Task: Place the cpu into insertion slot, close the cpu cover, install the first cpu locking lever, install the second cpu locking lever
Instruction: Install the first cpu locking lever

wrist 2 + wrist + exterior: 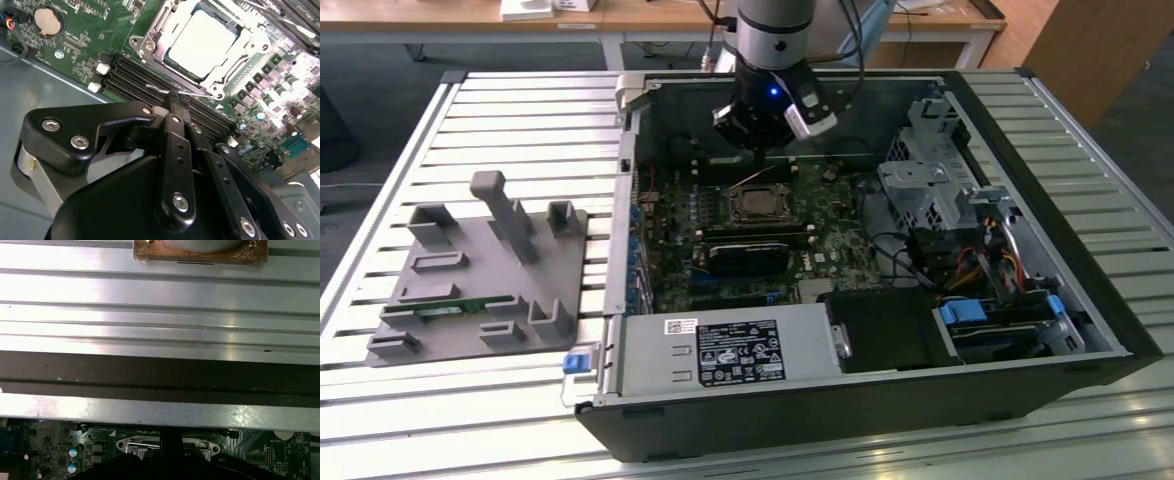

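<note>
Two black fingers [175, 150] of my gripper [173, 99] are pressed together, with no gap at the tips. The tips sit right at a thin silver locking lever [156, 88]. I cannot tell if they pinch it or only touch it. Under the fingers run long black memory slots [125, 75].

Just past the lever is the insertion slot [141, 44], set in the green board [75, 47]. The cpu [200, 42] lies flat inside it, pale and shiny. The cpu cover [227, 59] is down around the cpu, and the chip shows through its open middle.

In the exterior view my gripper [761, 158] hangs inside the open computer case [854, 430], close to the cpu [758, 206]. The case lies on a slatted metal table [374, 420]. On the exterior view's left, a grey holder tray [467, 290] sits beside the case.
</note>
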Robot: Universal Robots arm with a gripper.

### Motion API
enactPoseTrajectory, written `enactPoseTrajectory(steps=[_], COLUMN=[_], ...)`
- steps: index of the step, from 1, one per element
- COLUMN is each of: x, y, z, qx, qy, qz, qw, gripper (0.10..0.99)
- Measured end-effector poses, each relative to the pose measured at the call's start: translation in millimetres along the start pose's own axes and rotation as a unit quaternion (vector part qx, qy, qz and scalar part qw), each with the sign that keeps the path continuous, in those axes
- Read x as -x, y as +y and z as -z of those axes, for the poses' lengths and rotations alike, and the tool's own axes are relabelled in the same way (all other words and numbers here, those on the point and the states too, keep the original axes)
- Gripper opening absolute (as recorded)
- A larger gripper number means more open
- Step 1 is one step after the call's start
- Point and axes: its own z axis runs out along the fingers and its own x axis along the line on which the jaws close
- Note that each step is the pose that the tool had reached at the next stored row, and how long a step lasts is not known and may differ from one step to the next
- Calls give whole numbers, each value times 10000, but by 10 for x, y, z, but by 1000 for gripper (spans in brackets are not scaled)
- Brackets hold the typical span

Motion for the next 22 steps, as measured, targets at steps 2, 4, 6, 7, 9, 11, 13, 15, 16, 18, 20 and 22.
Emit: enactPoseTrajectory(steps=[2, 4, 6, 7, 9, 11, 13, 15, 16, 18, 20, 22], x=[3, 15, 33, 42, 63, 76, 85, 93, 98, 111, 118, 125], y=[-2, -3, -1, 0, 2, 4, 5, 6, 6, 6, 5, 4], z=[-15, -32, -44, -48, -54, -62, -73, -89, -98, -124, -155, -185], qx=[-1, -2, -6, -6, -5, -7, -10, -15, -17, -19, -24, -32], qy=[2, 6, 7, 7, 7, 7, 7, 7, 8, 7, 7, 8], qz=[12, 48, 56, 56, 56, 56, 56, 56, 56, 56, 56, 56], qw=[10000, 10000, 10000, 10000, 10000, 10000, 10000, 10000, 10000, 10000, 10000, 10000], gripper=[106, 106, 106, 106, 106, 106, 106, 106, 106, 106, 106, 106])
